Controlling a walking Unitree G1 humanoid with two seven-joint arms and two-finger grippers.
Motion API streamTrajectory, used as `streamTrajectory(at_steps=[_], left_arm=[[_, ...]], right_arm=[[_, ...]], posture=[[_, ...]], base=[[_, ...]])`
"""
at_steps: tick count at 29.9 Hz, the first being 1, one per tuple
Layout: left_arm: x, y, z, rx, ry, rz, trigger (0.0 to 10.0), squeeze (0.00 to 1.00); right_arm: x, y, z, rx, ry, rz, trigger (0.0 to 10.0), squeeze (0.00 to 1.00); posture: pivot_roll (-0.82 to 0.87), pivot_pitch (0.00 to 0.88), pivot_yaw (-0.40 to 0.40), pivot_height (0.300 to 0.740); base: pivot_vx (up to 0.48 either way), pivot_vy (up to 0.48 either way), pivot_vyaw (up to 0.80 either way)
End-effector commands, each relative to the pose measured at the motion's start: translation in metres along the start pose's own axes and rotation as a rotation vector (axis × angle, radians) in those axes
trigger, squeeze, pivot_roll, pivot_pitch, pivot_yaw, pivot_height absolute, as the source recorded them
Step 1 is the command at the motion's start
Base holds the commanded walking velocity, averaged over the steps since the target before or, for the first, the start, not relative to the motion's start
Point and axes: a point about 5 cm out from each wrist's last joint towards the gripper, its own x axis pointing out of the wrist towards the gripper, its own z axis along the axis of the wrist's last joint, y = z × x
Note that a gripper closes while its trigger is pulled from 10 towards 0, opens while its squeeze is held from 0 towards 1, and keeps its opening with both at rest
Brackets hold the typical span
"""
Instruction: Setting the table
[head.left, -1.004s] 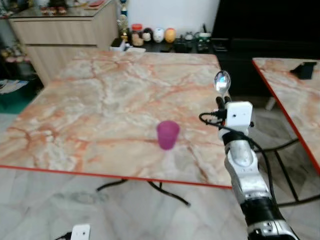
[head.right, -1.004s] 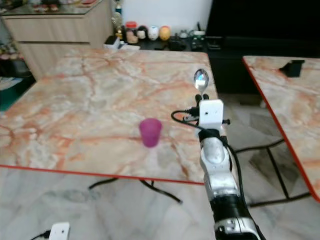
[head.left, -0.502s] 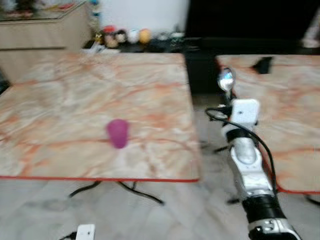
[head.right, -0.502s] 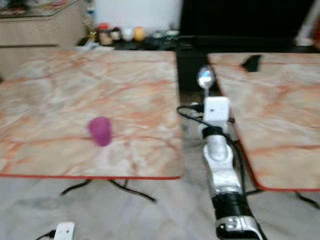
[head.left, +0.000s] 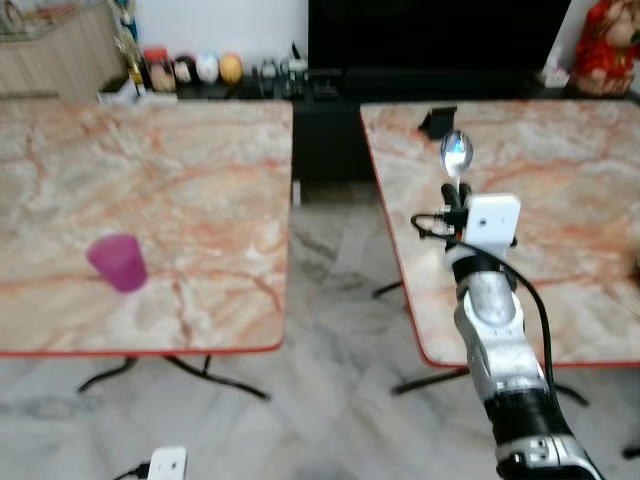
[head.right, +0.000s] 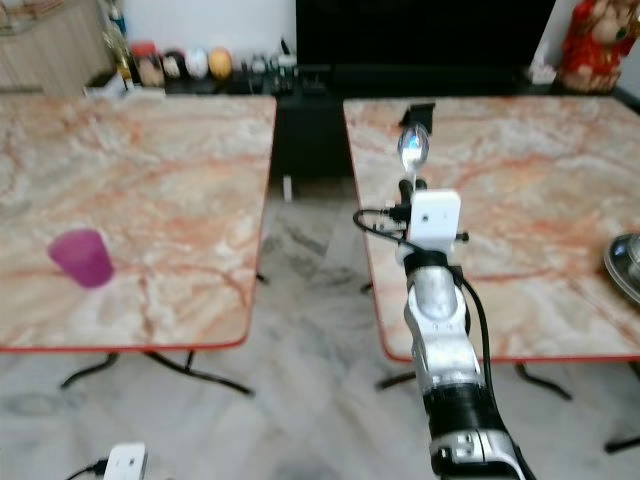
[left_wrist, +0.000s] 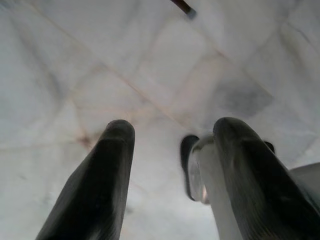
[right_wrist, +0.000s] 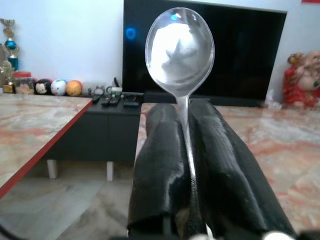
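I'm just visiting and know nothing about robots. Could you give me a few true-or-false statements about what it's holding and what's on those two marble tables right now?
1. The right gripper is shut on a shiny metal spoon, bowl upward. True.
2. A translucent purple plastic cup stands upright on the left marble table with red edging. True.
3. The purple cup is on the same table as the small black object. False: that object lies on the right marble table; the cup is on the left one.
4. The left gripper is carrying a fork. False: its fingers are apart, holding nothing, above the pale floor.
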Motion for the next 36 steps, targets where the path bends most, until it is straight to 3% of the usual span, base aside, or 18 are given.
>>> streamTrajectory(at_steps=[1,36], left_arm=[[-0.0002,0.0024,-0.0008,0.011,0.01,0.005,10.0,0.0],[-0.0015,0.0055,-0.004,0.036,0.022,0.001,10.0,0.0]], right_arm=[[0.0038,0.0013,0.0069,-0.004,-0.022,0.01,10.0,0.0],[0.0028,-0.0017,0.0076,-0.009,-0.021,0.015,10.0,0.0]], posture=[[-0.06,0.0,0.006,0.72],[-0.08,0.0,0.019,0.72]], base=[[0.0,-0.472,0.0],[0.0,-0.472,0.0]])
